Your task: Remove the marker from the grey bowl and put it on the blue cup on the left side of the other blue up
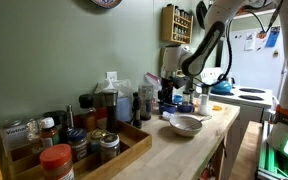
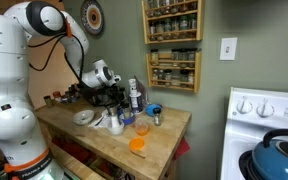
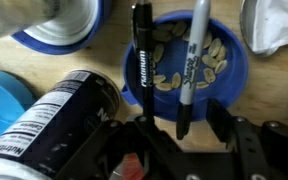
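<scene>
Hand [image 3: 179, 132] sits over two pens — black marker [image 3: 141, 60], grey marker [image 3: 193, 60] — though whether pinching, I cannot tell.

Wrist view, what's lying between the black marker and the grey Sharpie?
In the wrist view, only the blue cup's floor, strewn with pale seed-like bits.

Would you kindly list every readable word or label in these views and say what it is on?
"maximum", seemingly: slim black marker barrel.
"Sharpie", seemingly: slim grey marker barrel.
White label on dark round can: too blurred.
Spice jars in exterior views: too small.
</scene>
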`<action>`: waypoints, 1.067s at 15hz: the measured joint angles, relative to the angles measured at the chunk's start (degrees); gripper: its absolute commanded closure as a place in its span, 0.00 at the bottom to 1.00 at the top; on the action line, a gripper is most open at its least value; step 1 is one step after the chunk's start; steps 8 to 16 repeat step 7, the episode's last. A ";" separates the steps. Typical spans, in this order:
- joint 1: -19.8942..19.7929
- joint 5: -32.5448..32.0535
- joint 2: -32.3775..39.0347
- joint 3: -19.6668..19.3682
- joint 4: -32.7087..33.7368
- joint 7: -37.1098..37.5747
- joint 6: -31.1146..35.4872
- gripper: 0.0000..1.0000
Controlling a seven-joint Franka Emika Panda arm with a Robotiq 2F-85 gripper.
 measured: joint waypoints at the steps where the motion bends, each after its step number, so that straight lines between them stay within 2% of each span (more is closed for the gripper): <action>1: 0.76 4.39 -1.79 -1.18 -1.22 -4.45 0.58 0.02; 2: -0.15 8.82 -3.72 -0.58 -2.74 -8.94 1.51 0.00; 3: -2.84 13.51 -5.58 2.04 -4.58 -13.52 3.13 0.00; 7: -17.38 32.40 -7.69 19.15 -10.64 -32.00 11.82 0.00; 16: -17.38 32.40 -7.69 19.15 -10.64 -32.00 11.82 0.00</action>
